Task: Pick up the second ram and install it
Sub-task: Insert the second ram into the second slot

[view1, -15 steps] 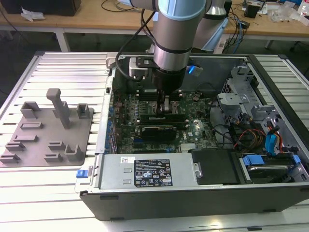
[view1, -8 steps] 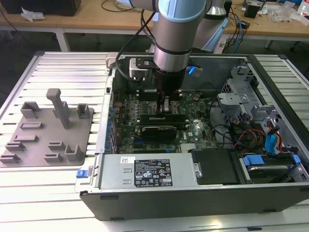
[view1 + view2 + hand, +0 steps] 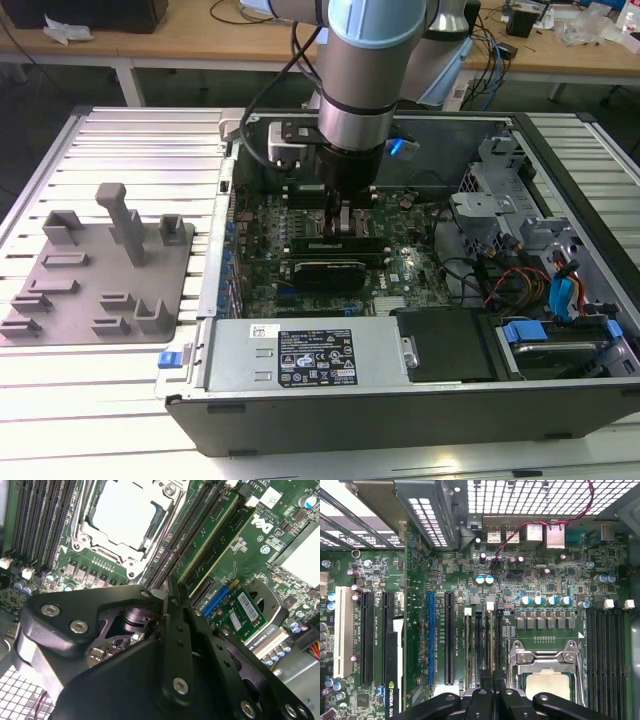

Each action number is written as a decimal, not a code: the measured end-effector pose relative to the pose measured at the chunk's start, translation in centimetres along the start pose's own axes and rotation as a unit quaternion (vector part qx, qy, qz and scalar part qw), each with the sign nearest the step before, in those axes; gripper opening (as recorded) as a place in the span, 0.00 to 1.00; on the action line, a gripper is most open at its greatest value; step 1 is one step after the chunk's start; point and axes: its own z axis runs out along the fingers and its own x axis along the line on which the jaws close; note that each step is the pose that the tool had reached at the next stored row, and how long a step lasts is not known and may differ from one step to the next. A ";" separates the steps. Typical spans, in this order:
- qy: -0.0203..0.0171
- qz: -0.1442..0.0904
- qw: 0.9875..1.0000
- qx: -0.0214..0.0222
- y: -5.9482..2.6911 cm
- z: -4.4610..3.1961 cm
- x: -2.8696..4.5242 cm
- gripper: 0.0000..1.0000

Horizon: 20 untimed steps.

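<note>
My gripper (image 3: 340, 222) reaches down into the open computer case over the memory slots beside the processor socket (image 3: 545, 680). In both wrist views its black fingers sit pressed together, gripper (image 3: 169, 600) and gripper (image 3: 493, 682). They are closed on the top edge of the second ram (image 3: 207, 535), a thin green stick standing in a slot. The second ram (image 3: 490, 640) runs on from the fingertips toward a white latch. Another green stick (image 3: 232, 530) stands in the neighbouring slot. Whether the stick is fully seated cannot be told.
The green motherboard (image 3: 400, 270) lies inside the case, with a black card (image 3: 320, 272) near the slots and the power supply (image 3: 300, 355) in front. Drive cages and cables (image 3: 500, 275) crowd the exterior view's right. A grey fixture tray (image 3: 90, 280) stands on the exterior view's left.
</note>
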 end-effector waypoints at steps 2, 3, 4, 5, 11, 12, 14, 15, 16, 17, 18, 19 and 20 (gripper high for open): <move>0.000 0.000 1.000 0.000 -0.01 0.04 0.00 0.09; 0.000 0.000 1.000 0.000 -0.04 0.06 0.01 0.09; 0.000 0.000 1.000 0.000 -0.04 0.06 0.01 0.09; 0.000 0.000 1.000 0.000 -0.04 0.07 0.00 0.09; 0.000 0.000 1.000 0.000 -0.08 0.11 0.01 0.09; 0.000 0.000 1.000 0.000 -0.08 0.11 0.01 0.09; 0.000 0.000 1.000 0.000 -0.09 0.11 0.00 0.09; 0.000 0.000 1.000 0.000 -0.09 0.11 0.01 0.09; 0.000 0.000 1.000 0.000 -0.09 0.11 0.00 0.09; 0.000 0.000 1.000 0.000 -0.09 0.05 0.00 0.09; 0.000 0.000 1.000 0.000 -0.07 -0.14 0.00 0.09; 0.000 0.000 1.000 0.000 -0.07 -0.18 0.00 0.09; 0.000 0.000 1.000 0.001 -0.03 -0.17 0.00 0.09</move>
